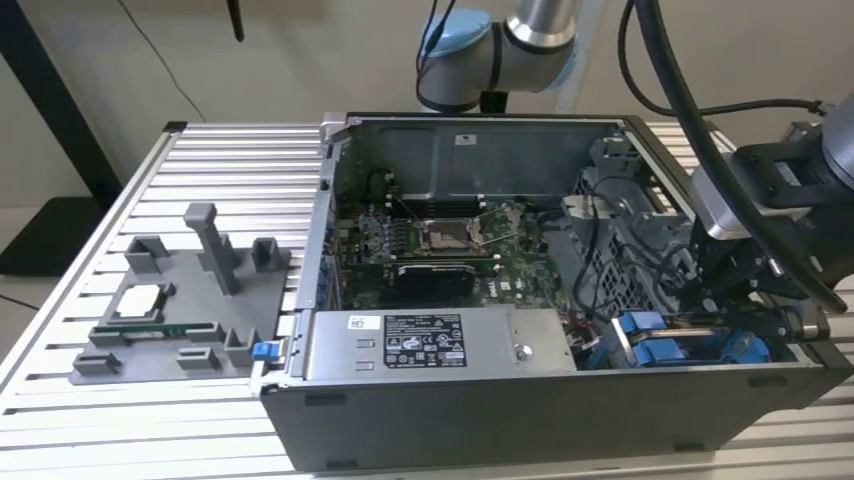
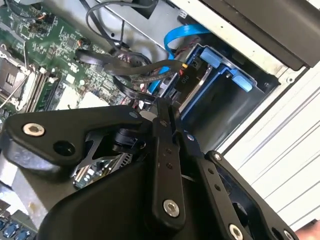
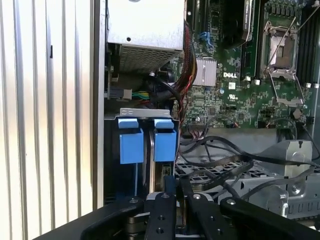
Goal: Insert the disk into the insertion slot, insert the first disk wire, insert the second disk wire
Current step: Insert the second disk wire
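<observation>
The disk [image 3: 162, 145] is already sitting in its slot at the case's [image 1: 534, 420] near right corner, and the tool [image 3: 172, 192] is working just over it, closed on a dark wire connector [image 2: 184, 76], I think.

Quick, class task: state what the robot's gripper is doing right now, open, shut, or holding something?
Gripper: fingers together above the blue drive carriers in the computer case; whether they pinch a cable there cannot be told.
</observation>
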Robot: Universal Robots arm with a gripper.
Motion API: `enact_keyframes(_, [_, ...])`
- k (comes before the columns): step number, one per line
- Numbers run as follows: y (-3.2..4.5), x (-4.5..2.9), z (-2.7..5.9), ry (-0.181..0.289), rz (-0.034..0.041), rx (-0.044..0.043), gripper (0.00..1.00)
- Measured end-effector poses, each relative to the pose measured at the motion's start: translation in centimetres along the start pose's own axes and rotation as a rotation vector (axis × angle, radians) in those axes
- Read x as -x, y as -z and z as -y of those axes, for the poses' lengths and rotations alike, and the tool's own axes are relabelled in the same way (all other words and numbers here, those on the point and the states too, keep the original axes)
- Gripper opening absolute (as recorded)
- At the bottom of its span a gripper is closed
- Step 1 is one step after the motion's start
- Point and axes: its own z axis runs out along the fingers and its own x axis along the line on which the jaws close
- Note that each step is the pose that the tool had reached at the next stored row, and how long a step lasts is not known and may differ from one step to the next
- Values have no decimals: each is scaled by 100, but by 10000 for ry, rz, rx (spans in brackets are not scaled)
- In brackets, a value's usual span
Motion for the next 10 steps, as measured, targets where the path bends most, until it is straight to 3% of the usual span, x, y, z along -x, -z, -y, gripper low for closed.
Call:
enact_keyframes(5, [-24, -20, 2, 9, 100, -34, 0])
enact_keyframes(10, [-30, -22, 2, 14, 115, -60, 0])
